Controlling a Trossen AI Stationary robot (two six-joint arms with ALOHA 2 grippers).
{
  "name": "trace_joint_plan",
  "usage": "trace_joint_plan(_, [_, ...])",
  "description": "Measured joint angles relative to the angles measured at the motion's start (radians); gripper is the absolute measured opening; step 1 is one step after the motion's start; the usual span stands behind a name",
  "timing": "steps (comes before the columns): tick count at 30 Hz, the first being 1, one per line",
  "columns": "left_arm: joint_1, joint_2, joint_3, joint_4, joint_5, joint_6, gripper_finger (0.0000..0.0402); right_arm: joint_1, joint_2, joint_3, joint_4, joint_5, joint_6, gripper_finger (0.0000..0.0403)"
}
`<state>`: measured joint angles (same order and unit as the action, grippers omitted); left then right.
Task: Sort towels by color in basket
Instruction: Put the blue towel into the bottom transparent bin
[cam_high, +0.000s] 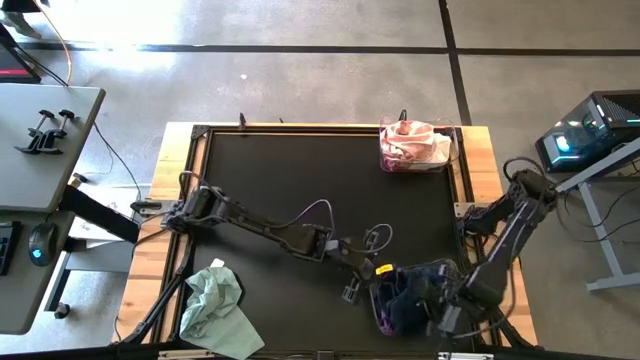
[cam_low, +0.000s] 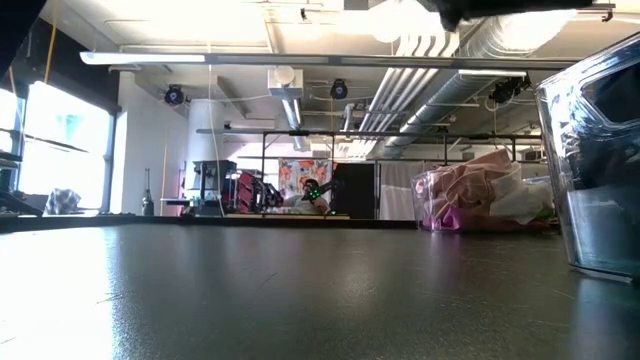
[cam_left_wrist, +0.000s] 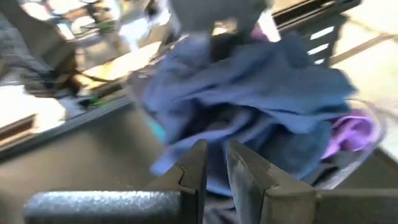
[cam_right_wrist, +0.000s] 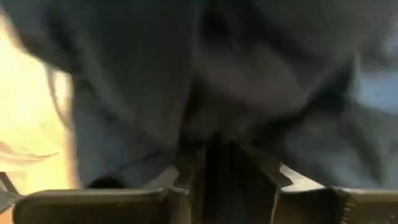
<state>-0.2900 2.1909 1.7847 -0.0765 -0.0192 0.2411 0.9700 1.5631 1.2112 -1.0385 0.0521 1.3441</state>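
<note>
A clear basket at the table's near right holds dark navy and purple towels. My right gripper reaches down into this pile and is shut on dark navy cloth, which fills its wrist view. My left gripper is shut and empty, just left of that basket, pointing at the navy towels. A second clear basket at the far right holds pink and white towels. Pale mint towels lie heaped at the table's near left edge. My right gripper pinches a bunch of the dark navy towel between its two fingers, and the cloth's folds run together at the fingertips. It comes from above and from the table's right side. The towel lies in the basket's pile. One layer or several, I cannot tell.
The black mat is bare in the middle and far left. In the low view the dark basket's wall stands close at the right and the pink basket farther back. Loose cables arch above the left arm.
</note>
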Motion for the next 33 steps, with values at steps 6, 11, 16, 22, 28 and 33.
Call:
trace_joint_plan(6, [-0.045,-0.041,0.000,-0.077,-0.182,0.063,0.0048,0.052,-0.001,0.166,-0.179,0.224,-0.023,0.0083])
trace_joint_plan(11, [-0.065,-0.053,-0.042,-0.007,0.007,0.117,0.0048,0.034,-0.002,0.144,-0.100,0.398,-0.130,0.0083])
trace_joint_plan(16, [-0.062,-0.052,-0.055,-0.001,0.025,0.066,0.0048,-0.029,-0.002,-0.017,0.114,0.335,-0.196,0.0083])
trace_joint_plan(22, [-0.062,-0.052,-0.056,-0.006,0.009,0.066,0.0048,-0.090,-0.002,-0.260,0.422,0.208,-0.271,0.0083])
trace_joint_plan(28, [-0.062,-0.052,-0.056,-0.040,-0.020,0.043,0.0048,-0.102,-0.003,-0.250,0.374,0.209,-0.300,0.0083])
trace_joint_plan(33, [-0.068,-0.058,-0.056,-0.072,-0.086,0.029,0.0048,-0.070,-0.014,-0.074,0.158,0.230,-0.304,0.0083])
